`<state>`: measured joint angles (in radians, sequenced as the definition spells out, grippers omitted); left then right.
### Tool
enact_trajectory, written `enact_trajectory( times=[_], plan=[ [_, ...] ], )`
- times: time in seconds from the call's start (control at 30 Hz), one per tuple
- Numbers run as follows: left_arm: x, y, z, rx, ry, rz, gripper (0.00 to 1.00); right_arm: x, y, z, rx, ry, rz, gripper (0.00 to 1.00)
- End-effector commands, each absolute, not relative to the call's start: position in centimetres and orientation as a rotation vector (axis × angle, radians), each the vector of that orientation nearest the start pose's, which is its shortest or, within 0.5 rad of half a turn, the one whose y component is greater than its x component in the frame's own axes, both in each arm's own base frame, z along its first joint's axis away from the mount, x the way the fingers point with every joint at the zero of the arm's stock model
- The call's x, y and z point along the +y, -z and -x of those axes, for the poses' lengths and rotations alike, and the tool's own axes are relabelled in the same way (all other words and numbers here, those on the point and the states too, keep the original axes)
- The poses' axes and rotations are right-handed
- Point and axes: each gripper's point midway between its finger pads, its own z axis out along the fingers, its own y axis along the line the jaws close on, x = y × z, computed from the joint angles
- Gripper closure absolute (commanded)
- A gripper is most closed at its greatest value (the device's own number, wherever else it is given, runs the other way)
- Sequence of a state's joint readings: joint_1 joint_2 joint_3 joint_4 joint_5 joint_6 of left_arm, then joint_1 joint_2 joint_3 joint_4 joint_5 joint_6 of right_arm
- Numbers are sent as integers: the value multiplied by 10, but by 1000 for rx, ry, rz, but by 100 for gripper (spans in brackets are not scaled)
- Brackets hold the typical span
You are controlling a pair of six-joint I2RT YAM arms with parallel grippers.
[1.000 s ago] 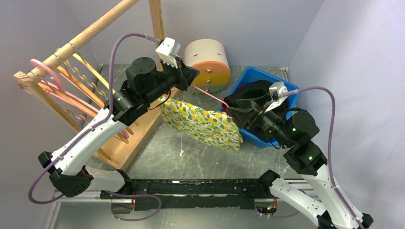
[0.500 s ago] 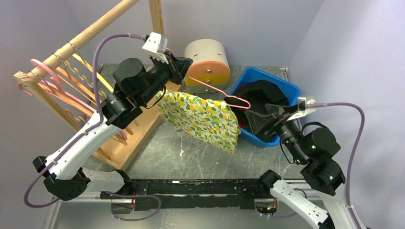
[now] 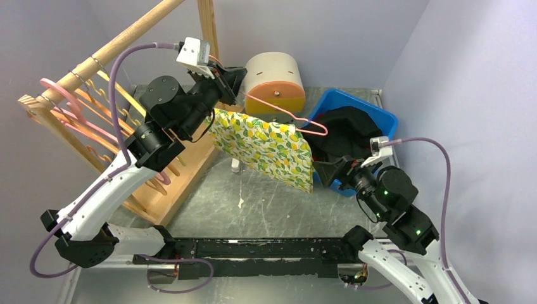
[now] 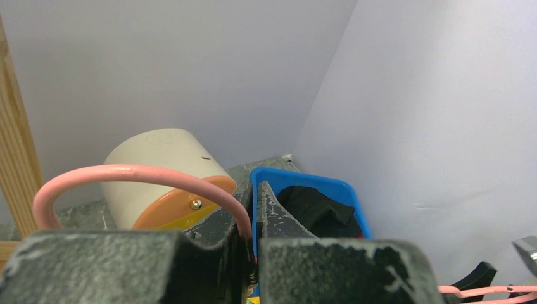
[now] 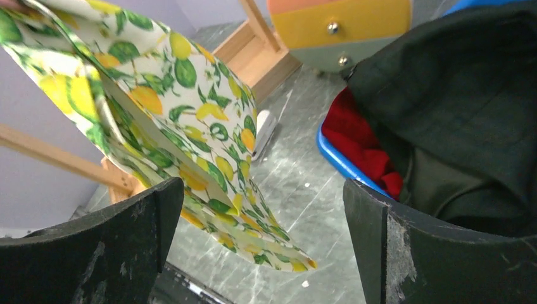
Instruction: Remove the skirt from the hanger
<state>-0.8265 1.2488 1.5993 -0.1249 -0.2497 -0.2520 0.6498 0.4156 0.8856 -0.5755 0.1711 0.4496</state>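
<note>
left gripper [image 3: 235, 88] clamped tight on the hanger [image 3: 282, 112], skirt [image 3: 266, 149] hanging just below it. right gripper [image 3: 324, 172] wide open, empty (beside the skirt's low corner). likely next: pinch that hem, pull it off.

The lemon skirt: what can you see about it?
The skirt is thin white cloth printed with yellow lemons and green leaves. It hangs tilted from a pink wire hanger, above the grey table. The left end effector is shut on the hanger's hook. The open right end effector is near its low corner, not touching.
</note>
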Motion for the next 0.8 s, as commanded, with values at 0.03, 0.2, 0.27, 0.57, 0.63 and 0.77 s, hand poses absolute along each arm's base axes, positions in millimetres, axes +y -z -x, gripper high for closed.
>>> enact_trajectory(
  times=[0.03, 0.2, 0.27, 0.57, 0.63, 0.77],
  plan=[
    [-252, -558, -280, 1272, 789, -109, 93, 144, -307, -172, 1765, -804, 94, 0],
    [-252, -558, -280, 1271, 793, -106, 93, 162, -289, -164, 1823, -880, 179, 3],
    [-251, -558, -280, 1272, 791, -107, 93, 168, -285, -159, 1834, -913, 216, 5],
    [-248, -555, -281, 1278, 770, -99, 93, 163, -276, -143, 1885, -911, 274, 5],
    [-248, -553, -282, 1282, 764, -97, 93, 169, -276, -136, 1872, -955, 322, 5],
    [-250, -549, -285, 1298, 756, -98, 93, 183, -278, -126, 1858, -1028, 445, 6]
  ],
)
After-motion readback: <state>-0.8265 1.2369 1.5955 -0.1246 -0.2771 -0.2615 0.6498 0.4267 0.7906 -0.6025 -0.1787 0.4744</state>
